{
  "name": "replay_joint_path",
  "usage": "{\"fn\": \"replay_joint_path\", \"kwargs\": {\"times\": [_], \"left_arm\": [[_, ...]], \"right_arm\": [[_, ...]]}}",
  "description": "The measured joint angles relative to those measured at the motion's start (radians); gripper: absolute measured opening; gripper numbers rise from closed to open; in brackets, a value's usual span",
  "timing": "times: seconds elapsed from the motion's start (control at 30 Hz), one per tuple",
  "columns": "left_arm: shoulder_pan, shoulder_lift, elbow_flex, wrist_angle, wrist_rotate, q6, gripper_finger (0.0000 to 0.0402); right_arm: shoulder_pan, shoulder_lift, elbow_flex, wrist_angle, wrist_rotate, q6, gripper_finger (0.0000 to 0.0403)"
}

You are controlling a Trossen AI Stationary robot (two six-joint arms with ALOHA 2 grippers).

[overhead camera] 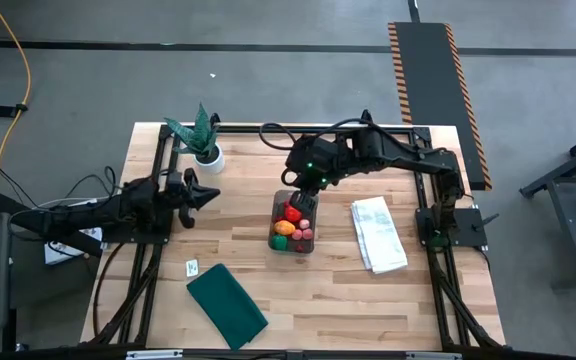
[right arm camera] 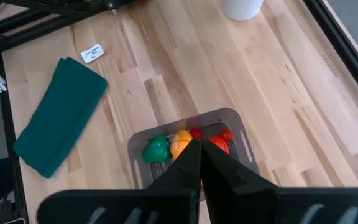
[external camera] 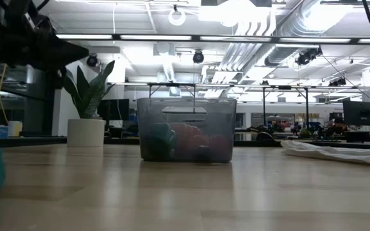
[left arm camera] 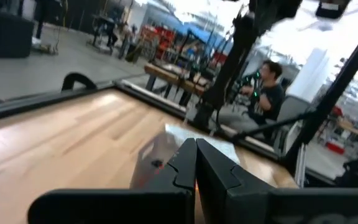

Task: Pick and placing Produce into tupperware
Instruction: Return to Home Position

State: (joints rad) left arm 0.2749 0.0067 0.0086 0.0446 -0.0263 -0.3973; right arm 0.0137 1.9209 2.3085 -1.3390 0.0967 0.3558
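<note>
Tupperware [external camera: 185, 109]: you have one, mid-worktop [overhead camera: 368, 300].
Produce [right arm camera: 156, 149]: at least five pieces inside it.
Right end effector [right arm camera: 195, 148]: closed, empty, above the tupperware.
Left end effector [left arm camera: 196, 149]: closed, empty.
Card [overhead camera: 192, 267]: one, unreadable.

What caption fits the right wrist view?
Shut right gripper above the tupperware of produce, dark green cloth lying apart.

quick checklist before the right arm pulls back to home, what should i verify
1. Produce inside the tupperware, none loose on the table: ok.
2. Tupperware standing upright: ok.
3. Right gripper shut and empty, above the tupperware: ok.
4. Left gripper shut, apart at the table's left side: ok.
5. Every small piece counted in: cannot tell.
</note>
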Motion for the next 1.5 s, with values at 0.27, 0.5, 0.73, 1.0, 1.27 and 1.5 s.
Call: {"fn": "replay_joint_path", "kwargs": {"times": [0.27,0.5,0.73,1.0,1.27,1.5], "left_arm": [[0.000,0.000,0.000,-0.029,0.072,0.025,0.0000],[0.000,0.000,0.000,-0.028,0.071,0.051,0.0000],[0.000,0.000,0.000,-0.029,0.058,0.052,0.0000],[0.000,0.000,0.001,-0.029,0.056,0.052,0.0000],[0.000,0.000,0.001,-0.029,0.056,0.052,0.0001],[0.000,0.000,0.001,-0.029,0.056,0.052,0.0001]], "right_arm": [[-0.001,0.000,0.000,-0.004,-0.003,-0.010,0.0000],[-0.001,0.000,0.000,0.025,-0.092,-0.050,0.0000],[-0.001,-0.023,0.000,0.229,-0.207,-0.205,0.0000],[-0.007,-0.138,0.000,0.452,-0.070,-0.217,0.0000],[0.078,-0.241,0.000,0.229,0.185,-0.244,0.0000],[0.139,-0.247,0.000,0.175,0.160,-0.284,0.0000]]}}
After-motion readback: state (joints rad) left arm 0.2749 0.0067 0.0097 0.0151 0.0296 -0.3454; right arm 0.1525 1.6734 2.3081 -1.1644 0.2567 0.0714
